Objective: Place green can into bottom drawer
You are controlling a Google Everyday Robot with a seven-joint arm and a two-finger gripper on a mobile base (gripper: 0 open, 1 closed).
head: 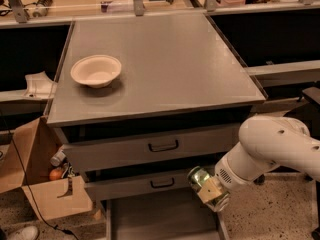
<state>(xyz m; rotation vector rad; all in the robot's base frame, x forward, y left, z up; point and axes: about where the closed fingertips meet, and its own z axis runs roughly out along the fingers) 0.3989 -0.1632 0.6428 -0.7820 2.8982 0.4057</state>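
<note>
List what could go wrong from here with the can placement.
1. The end effector holds the green can above the right side wall of the open bottom drawer; released here, it might strike the rim and drop to the floor.
2. The can is close to the middle drawer front; swinging inward could bump it.
3. Held tilted, the can may roll once released.
</note>
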